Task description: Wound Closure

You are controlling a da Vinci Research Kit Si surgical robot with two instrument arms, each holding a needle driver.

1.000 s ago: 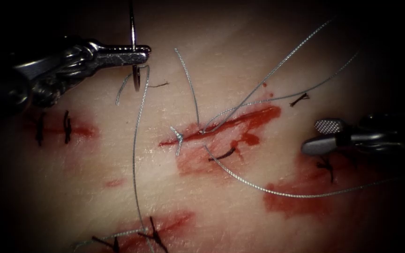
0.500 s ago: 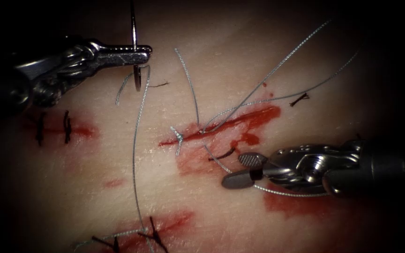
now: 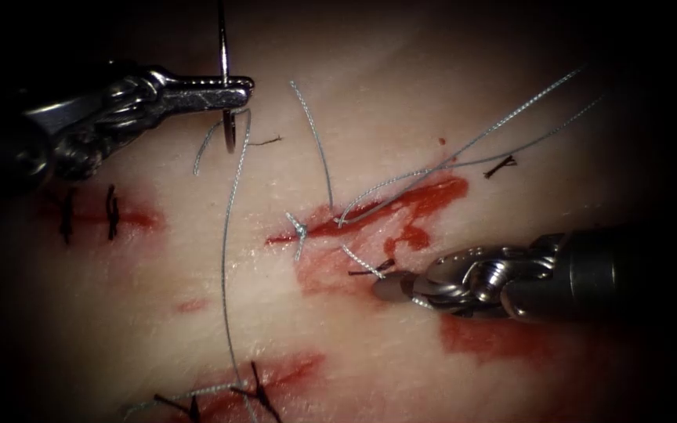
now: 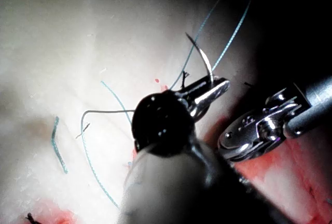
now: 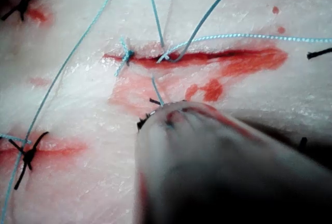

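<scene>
Left arm's tool (image 3: 238, 90): it enters from the endoscope view's left edge, shaft and wrist lying nearly level, jaws pointing right and pressed together on the needle (image 3: 225, 86). The grip sits low on the curve, with a long stretch of needle standing up above the jaws and only a short end showing below them. The needle is clear of the tissue (image 3: 197, 258), held above it on the left of the cut (image 3: 378, 207). In the left wrist view the same tool (image 4: 218, 86) pinches the needle (image 4: 203, 58), its curve arching away from the jaws.

Right arm's tool (image 3: 393, 286): it comes in from the right edge, shaft close to level, wrist angled a little down toward the tissue, tip just below the cut and beside a short dark stitch (image 3: 370, 270). Its jaws are closed on the thread (image 3: 358, 258) (the strand runs from the tip up to the cut). In the right wrist view that strand (image 5: 157, 90) rises from the tool's tip toward the cut (image 5: 207, 55).

Thread elsewhere: two strands leave the cut toward the upper right, one long strand hangs from the needle down the left side, and a knot (image 3: 299, 229) sits at the cut's left end. Red fluid (image 3: 432, 192) lies along and below the cut.

No writing or marking can be read on either tool.
</scene>
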